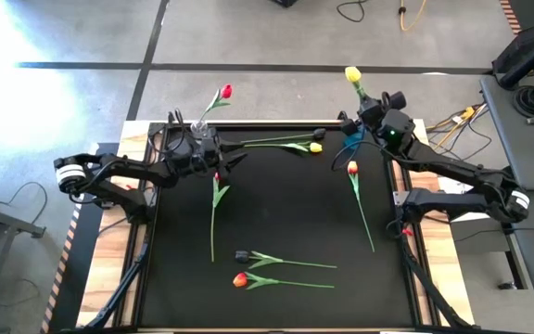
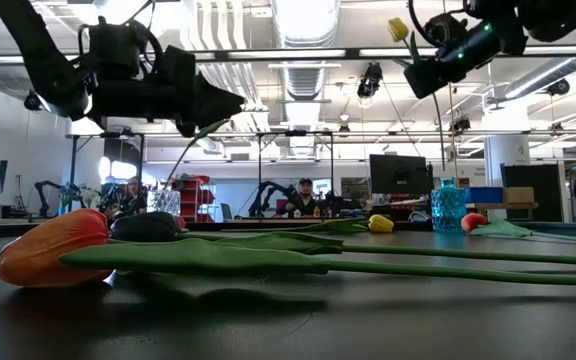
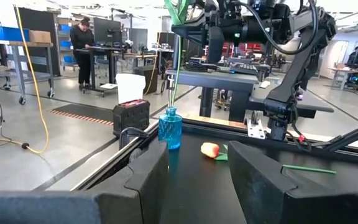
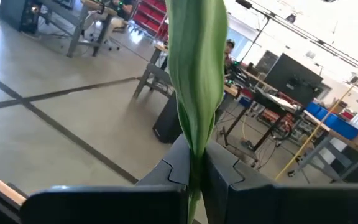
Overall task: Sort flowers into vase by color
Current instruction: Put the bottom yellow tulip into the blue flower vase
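Note:
My right gripper (image 1: 366,104) is raised over the table's far right corner, shut on a yellow tulip (image 1: 352,73) whose head points up. Its stem (image 3: 176,74) runs down to the neck of the blue vase (image 3: 170,127). My left gripper (image 3: 197,163) is open and empty above the table's far left part, pointing right. A red tulip (image 1: 225,91) stands in the clear vase (image 1: 198,125) behind it. On the mat lie a yellow tulip (image 1: 315,147), an orange one (image 1: 352,168), a small red one (image 1: 217,176), two near-black ones (image 1: 241,255) and an orange-red one (image 1: 240,279). My right gripper pinches the yellow tulip between its two fingers at the stem and a long green leaf (image 4: 197,134), below the head. The flower stands nearly upright, head (image 2: 398,28) above the fingers. Its lower stem hangs down to the blue vase's mouth (image 3: 169,110).
The black mat (image 1: 286,213) has bare room at its middle. Cables and equipment sit on the right bench (image 1: 527,93). People work at desks in the room beyond (image 3: 82,43).

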Available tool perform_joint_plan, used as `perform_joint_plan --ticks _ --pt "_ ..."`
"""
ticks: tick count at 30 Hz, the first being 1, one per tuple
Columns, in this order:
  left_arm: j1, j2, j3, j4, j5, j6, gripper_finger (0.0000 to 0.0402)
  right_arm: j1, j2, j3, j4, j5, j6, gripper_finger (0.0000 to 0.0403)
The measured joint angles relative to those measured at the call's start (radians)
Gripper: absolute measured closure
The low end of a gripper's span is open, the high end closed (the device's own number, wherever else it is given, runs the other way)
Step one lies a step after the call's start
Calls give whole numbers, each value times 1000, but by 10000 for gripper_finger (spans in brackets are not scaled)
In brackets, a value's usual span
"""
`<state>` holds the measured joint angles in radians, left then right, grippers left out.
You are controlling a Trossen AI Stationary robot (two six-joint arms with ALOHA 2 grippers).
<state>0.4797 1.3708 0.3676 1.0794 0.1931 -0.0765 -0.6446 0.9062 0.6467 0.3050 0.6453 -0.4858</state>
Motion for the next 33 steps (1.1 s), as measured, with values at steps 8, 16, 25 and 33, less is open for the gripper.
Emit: perform_joint_plan --ticks 8,16,25,33 --pt "1 0 6 -2 -1 -3 249 -23 16 -6 4 0 -4 390" --pt "5 0 8 -2 -1 0 249 -79 49 -36 51 -45 46 390" --pt "7 0 5 -2 -3 -3 249 -96 101 -94 160 -43 114 390" --pt "7 0 5 -7 -3 -4 249 -106 156 -145 206 -16 198 390"
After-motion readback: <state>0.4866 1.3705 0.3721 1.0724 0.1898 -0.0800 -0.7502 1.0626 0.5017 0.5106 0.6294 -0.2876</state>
